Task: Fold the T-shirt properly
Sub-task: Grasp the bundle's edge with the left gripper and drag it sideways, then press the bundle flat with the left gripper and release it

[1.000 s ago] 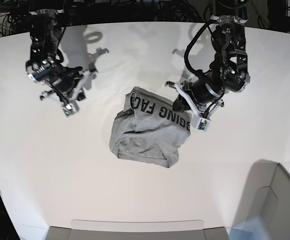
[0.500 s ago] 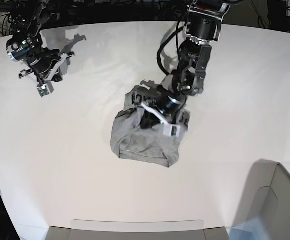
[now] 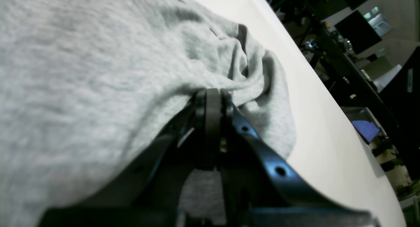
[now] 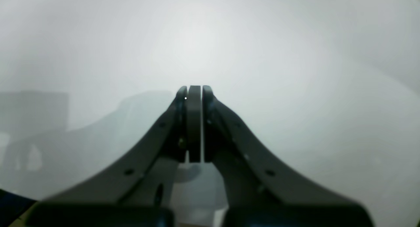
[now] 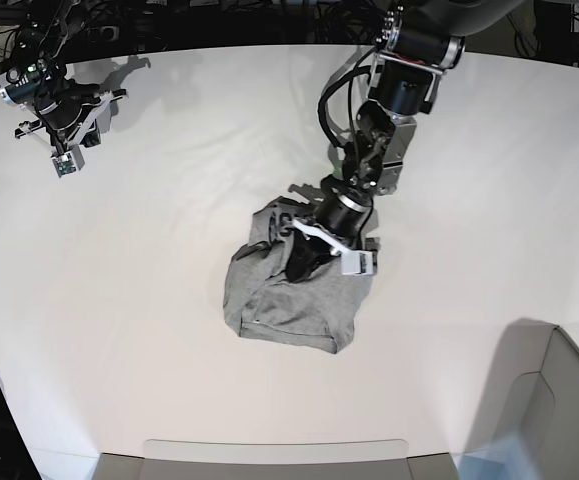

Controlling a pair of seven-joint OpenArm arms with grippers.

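The heather-grey T-shirt (image 5: 287, 298) lies bunched in a rough square in the middle of the white table; only a scrap of its black lettering (image 5: 281, 215) shows at the top edge. My left gripper (image 5: 309, 258) is down on the middle of the shirt. In the left wrist view, the left gripper (image 3: 211, 95) is shut and pressed onto the T-shirt (image 3: 98, 72). My right gripper (image 5: 64, 155) is high at the far left back corner, far from the shirt. In the right wrist view, the right gripper (image 4: 194, 91) is shut and empty over bare table.
A grey bin (image 5: 559, 400) stands at the front right corner. A grey tray edge (image 5: 269, 455) runs along the front. Cables and dark frames line the table's back edge (image 5: 219, 20).
My left arm came down onto the shirt's middle with its gripper already shut, covering the lettering. My right arm drew back to the far left corner.
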